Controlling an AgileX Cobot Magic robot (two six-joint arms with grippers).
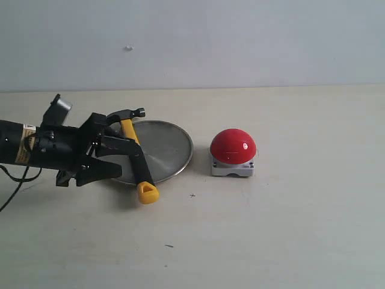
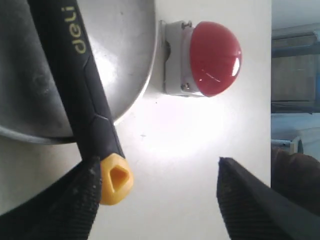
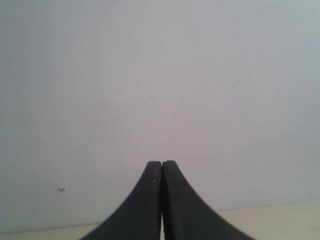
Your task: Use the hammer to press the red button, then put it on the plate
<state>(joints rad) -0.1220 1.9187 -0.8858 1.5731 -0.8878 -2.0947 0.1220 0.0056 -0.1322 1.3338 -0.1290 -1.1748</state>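
Observation:
The hammer lies across the left part of the silver plate. Its dark head is at the far rim and its yellow holed end rests on the table past the near rim. My left gripper hovers at the handle with its jaws wide apart. In the left wrist view the hammer crosses the plate, its yellow end just beside one finger of the left gripper, with nothing gripped. The red button stands right of the plate, also shown as the button. My right gripper is shut on nothing, facing a wall.
The beige table stretches out in front of and to the right of the button. A pale wall closes the back. The left arm's black cable trails off the left edge. The right arm does not show in the exterior view.

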